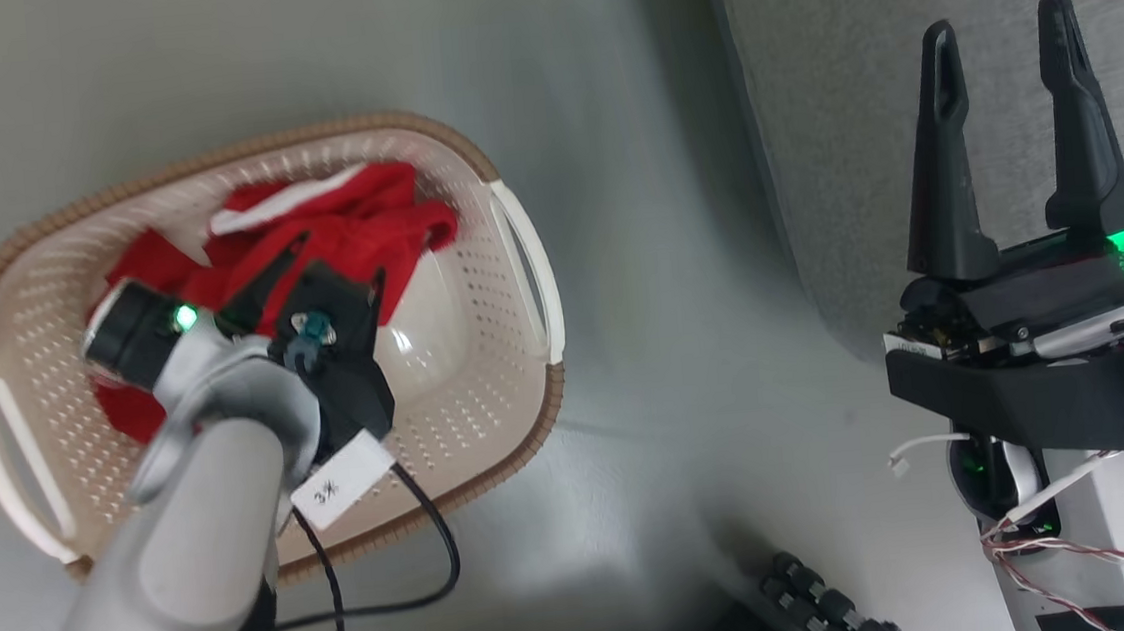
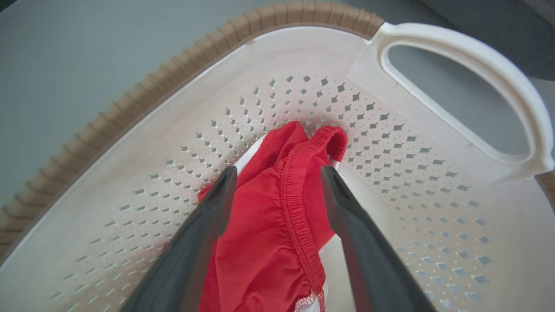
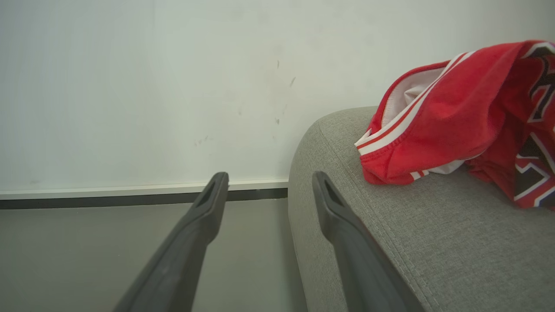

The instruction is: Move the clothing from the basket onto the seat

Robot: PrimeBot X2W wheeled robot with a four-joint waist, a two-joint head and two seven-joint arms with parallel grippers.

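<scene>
The floor (image 1: 637, 249) is a plain smooth grey with a slight sheen, and soft patches of light sit on it here and there. The wall (image 3: 130, 86) is pale off-white and pretty bare, apart from a handful of little scuff marks (image 3: 277, 121) low down. A white skirting board (image 3: 108, 190) runs along the bottom, with a dark strip (image 3: 108, 201) right under it where it meets the floor. For furniture there's the seat (image 3: 433, 251): light grey woven fabric, stitched seam, rounded corner, with the wall behind it. It throws a soft shadow (image 1: 703, 194) on the floor along its edge. Lighting's even and diffuse.
</scene>
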